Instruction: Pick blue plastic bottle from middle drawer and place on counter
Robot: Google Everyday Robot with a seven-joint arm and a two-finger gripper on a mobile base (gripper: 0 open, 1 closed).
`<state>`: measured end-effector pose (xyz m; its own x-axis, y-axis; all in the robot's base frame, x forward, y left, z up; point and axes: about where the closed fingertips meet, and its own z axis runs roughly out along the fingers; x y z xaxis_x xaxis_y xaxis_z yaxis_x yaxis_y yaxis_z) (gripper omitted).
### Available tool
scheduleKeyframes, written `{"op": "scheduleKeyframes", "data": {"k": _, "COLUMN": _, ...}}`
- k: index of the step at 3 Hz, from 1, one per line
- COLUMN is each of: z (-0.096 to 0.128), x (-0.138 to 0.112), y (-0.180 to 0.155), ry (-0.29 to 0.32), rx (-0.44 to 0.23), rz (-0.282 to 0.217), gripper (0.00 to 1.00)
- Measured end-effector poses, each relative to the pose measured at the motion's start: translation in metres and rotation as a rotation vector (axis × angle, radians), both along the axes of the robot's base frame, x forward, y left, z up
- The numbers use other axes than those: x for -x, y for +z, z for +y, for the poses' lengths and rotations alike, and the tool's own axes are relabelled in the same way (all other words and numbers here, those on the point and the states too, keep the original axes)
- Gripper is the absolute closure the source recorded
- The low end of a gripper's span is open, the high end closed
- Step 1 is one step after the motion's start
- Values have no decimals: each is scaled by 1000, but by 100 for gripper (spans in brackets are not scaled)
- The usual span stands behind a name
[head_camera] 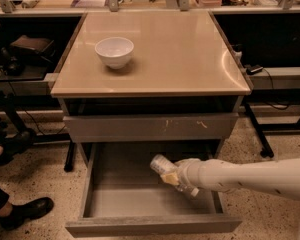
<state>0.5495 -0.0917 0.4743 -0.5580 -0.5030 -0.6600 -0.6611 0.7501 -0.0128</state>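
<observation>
The middle drawer [135,204] is pulled open below the counter [180,54]. My white arm reaches into it from the right. My gripper [176,178] is shut on the blue plastic bottle [160,164], a small clear bottle with a pale label. The bottle is tilted, with its end pointing up and to the left, and sits slightly above the drawer's grey floor, right of the middle. The gripper's fingers are mostly hidden behind the bottle and wrist.
A white bowl [114,51] stands on the counter's left rear part. A closed grey drawer front with scratch marks [150,128] sits above the open drawer. A person's black shoe [21,211] is on the floor at the left. Cluttered benches flank the cabinet.
</observation>
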Motion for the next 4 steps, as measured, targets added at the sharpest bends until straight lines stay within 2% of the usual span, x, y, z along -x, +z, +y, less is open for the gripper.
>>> {"op": "scheduleKeyframes", "data": {"k": 1, "z": -7, "x": -8, "y": 40, "ry": 1, "rx": 22, "rz": -66, "gripper": 100}}
{"op": "scheduleKeyframes", "data": {"k": 2, "z": -7, "x": -8, "y": 40, "ry": 1, "rx": 22, "rz": -66, "gripper": 100}}
{"op": "scheduleKeyframes", "data": {"k": 3, "z": -22, "x": -1, "y": 73, "ry": -35, "rx": 47, "rz": -106, "gripper": 100}}
{"op": "scheduleKeyframes", "data": {"k": 4, "z": -65, "x": 24, "y": 111, "ry": -165, "rx": 102, "rz": -135, "gripper": 100}}
